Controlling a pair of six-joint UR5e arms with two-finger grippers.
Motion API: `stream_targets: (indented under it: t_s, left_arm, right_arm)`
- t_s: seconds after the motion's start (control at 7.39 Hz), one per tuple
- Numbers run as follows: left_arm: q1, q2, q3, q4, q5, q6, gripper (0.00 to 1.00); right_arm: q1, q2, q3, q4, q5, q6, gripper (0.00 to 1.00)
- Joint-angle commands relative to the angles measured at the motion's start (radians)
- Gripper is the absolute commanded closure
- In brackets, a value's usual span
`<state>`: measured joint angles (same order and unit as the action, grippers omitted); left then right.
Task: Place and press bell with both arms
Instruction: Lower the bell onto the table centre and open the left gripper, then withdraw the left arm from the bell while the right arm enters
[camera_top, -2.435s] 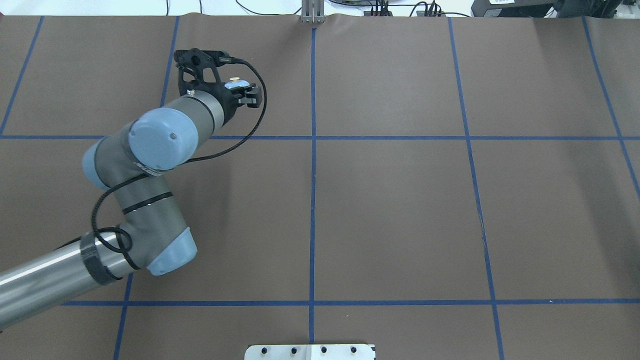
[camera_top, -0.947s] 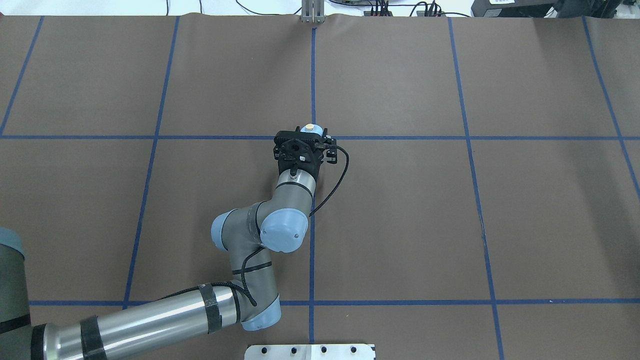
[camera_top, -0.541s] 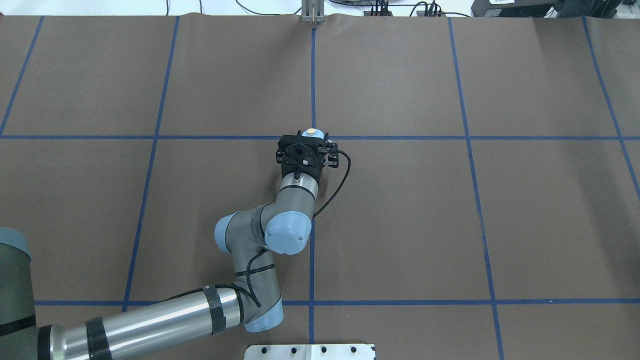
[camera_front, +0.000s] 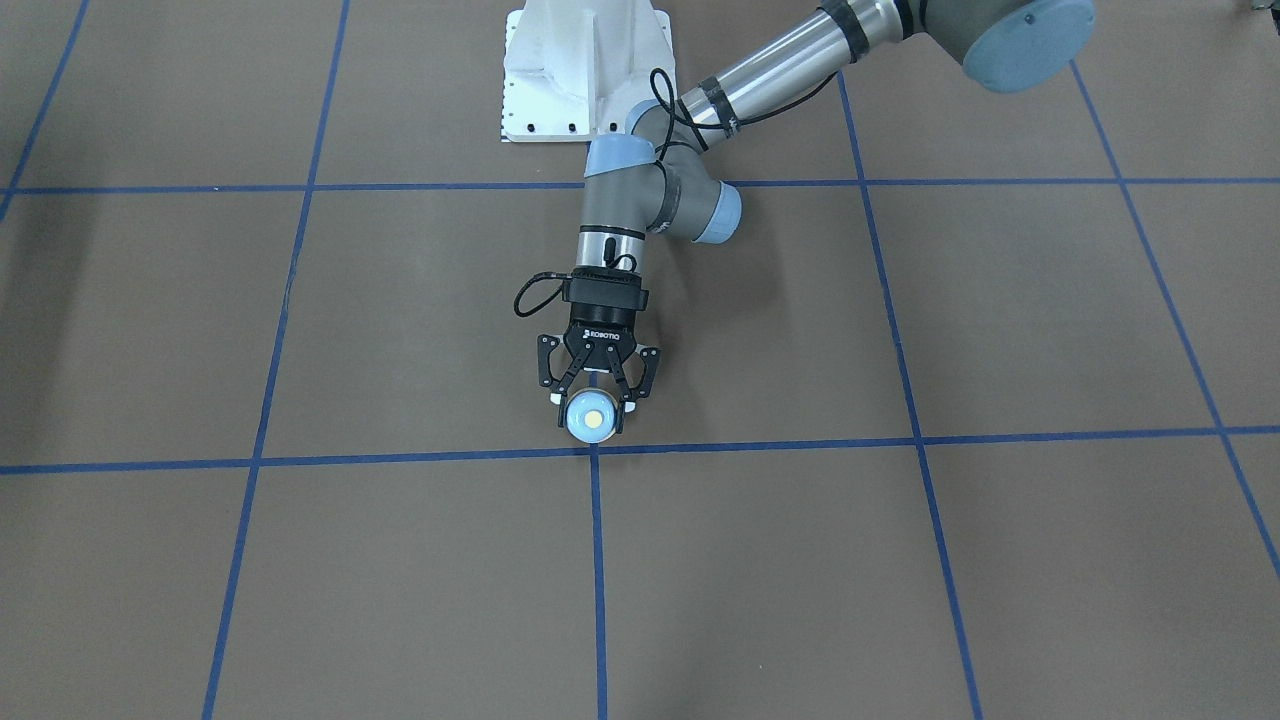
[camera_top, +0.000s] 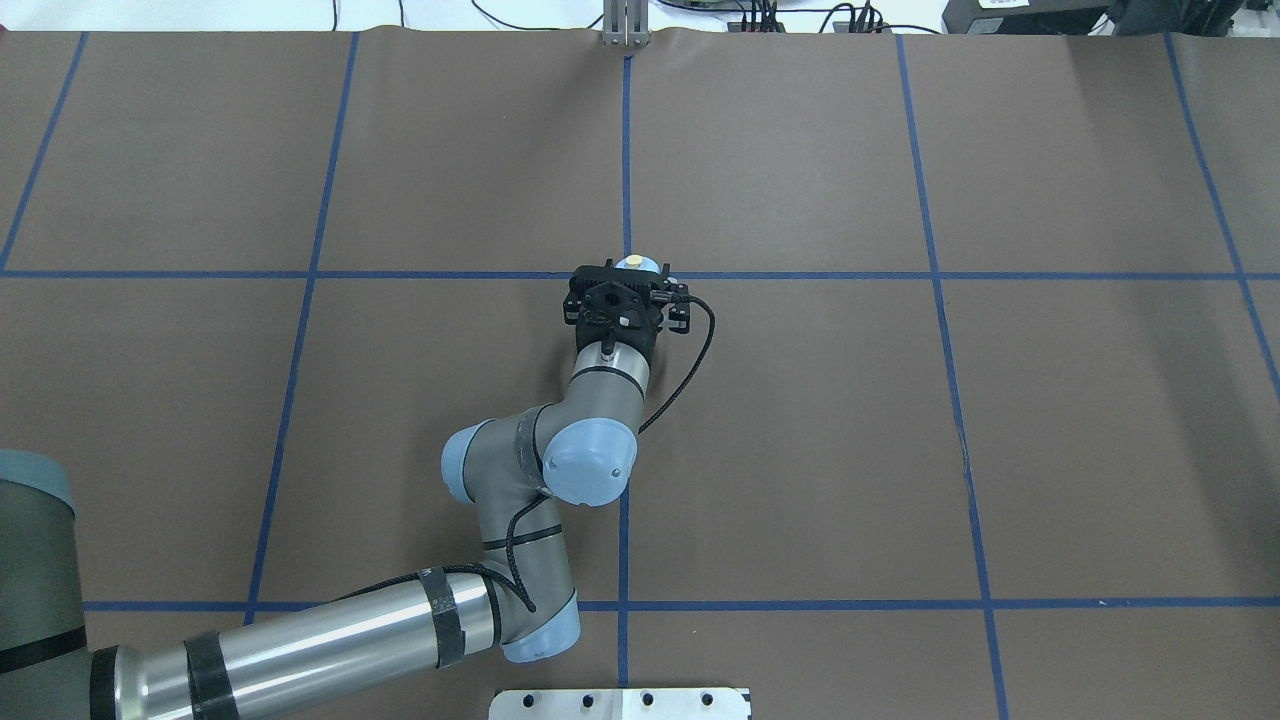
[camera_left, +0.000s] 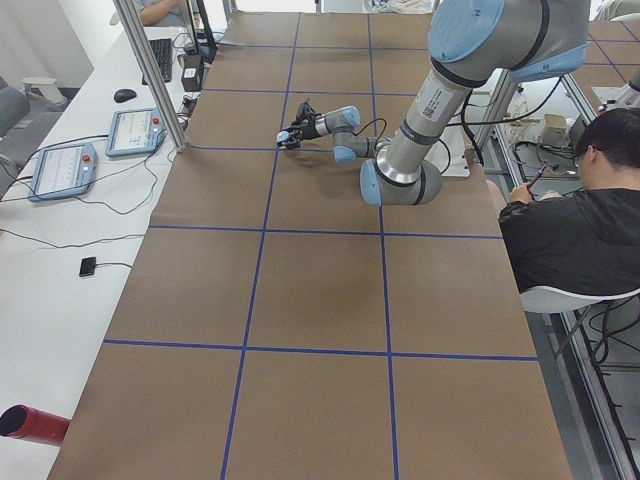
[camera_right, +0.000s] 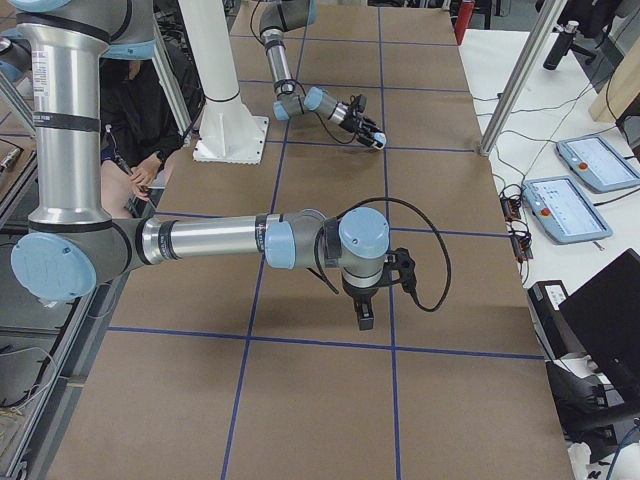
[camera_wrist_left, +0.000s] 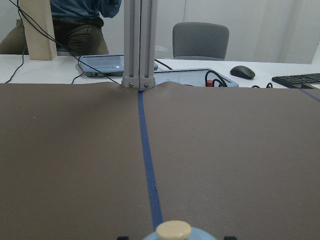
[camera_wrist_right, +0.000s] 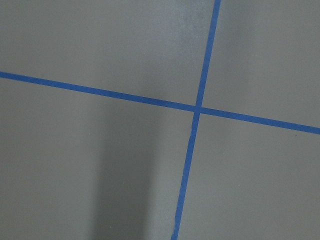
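Observation:
The light-blue bell (camera_front: 592, 416) with its cream button is between the fingers of my left gripper (camera_front: 593, 408), which is opening around it by the crossing of two blue tape lines at mid-table. The overhead view shows the bell (camera_top: 631, 264) just past the left gripper (camera_top: 630, 272). Its button (camera_wrist_left: 173, 231) sits at the bottom edge of the left wrist view. I cannot tell whether the bell touches the mat. My right gripper (camera_right: 365, 318) shows only in the exterior right view, pointing down over the mat near another tape crossing; it is open.
The brown mat carries a blue tape grid (camera_top: 625, 440). An aluminium post (camera_top: 626, 25) stands at the far edge. The white pedestal (camera_front: 585, 70) is at the robot's base. A seated operator (camera_left: 570, 200) is beside the table. Teach pendants (camera_right: 590, 160) lie on the side desk.
My left arm has carried the bell from the far left of the table to the centre crossing. In the last half second it has shifted slightly right.

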<state>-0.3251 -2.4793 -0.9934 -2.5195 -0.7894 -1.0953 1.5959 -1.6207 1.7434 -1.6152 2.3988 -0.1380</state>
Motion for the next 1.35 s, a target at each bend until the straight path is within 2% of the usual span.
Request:
stream_targets:
  t_s: [0.0, 0.27, 0.54, 0.68, 0.81, 0.95, 1.08, 1.22]
  left_arm:
    - [-0.002, -0.004, 0.001, -0.001, 0.001, 0.0, 0.0]
    - [-0.009, -0.006, -0.01, -0.001, -0.002, 0.008, 0.0]
    - [-0.084, -0.009, -0.034, 0.027, -0.106, 0.021, 0.01]
    - [-0.135, -0.007, -0.087, 0.071, -0.193, 0.082, 0.01]
    - [-0.193, 0.016, -0.135, 0.088, -0.296, 0.1, 0.01]
    - [-0.254, 0.066, -0.158, 0.093, -0.404, 0.101, 0.01]
    - [-0.317, 0.148, -0.213, 0.093, -0.504, 0.103, 0.01]
    - [-0.384, 0.23, -0.264, 0.094, -0.616, 0.138, 0.01]
  right_arm:
    - [-0.001, 0.002, -0.001, 0.0, 0.0, 0.0, 0.0]
    - [-0.001, 0.002, 0.001, 0.0, 0.0, 0.005, 0.0]
    - [-0.004, 0.008, 0.024, 0.006, -0.016, 0.003, 0.0]
    - [-0.01, 0.004, 0.025, 0.008, -0.01, 0.006, 0.0]
    - [-0.011, 0.01, 0.044, 0.012, 0.023, 0.094, 0.0]
    - [-0.013, 0.007, 0.039, 0.014, 0.042, 0.201, 0.0]
    - [-0.054, 0.013, 0.045, 0.02, 0.078, 0.215, 0.0]
    - [-0.097, 0.063, 0.036, 0.021, 0.073, 0.215, 0.0]
